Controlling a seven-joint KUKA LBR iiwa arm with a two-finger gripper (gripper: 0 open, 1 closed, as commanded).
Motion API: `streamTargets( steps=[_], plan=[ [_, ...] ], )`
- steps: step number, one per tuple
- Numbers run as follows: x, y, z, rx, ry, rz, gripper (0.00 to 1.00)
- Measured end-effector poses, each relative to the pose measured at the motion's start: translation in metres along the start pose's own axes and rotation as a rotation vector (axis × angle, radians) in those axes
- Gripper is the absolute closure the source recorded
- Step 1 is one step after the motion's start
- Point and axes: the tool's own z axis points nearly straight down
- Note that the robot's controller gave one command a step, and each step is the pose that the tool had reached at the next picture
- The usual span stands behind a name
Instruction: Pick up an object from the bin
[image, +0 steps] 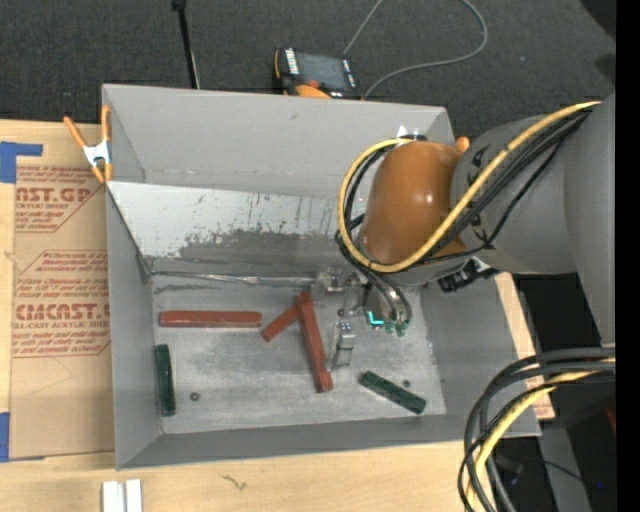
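While the bin (250, 130) holds red and green sticks (210, 319), claw (345, 348) state is unclear.

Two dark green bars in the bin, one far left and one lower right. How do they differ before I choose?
The left green bar lies beside the bin's left wall, pointing up-down in the view; the right green bar lies slanted. The right green bar is near the gripper; the left green bar is far across the floor. Both are dark green, slim and lying flat.
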Motion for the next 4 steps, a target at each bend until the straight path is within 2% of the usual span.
streamTargets(
  steps=[1,4],
  plan=[
    [-0.0429,0.0380,0.0655,-0.001,-0.012,-0.095,0.00],
    [-0.0439,0.0389,0.0656,-0.001,-0.009,-0.093,0.00]
  ],
)
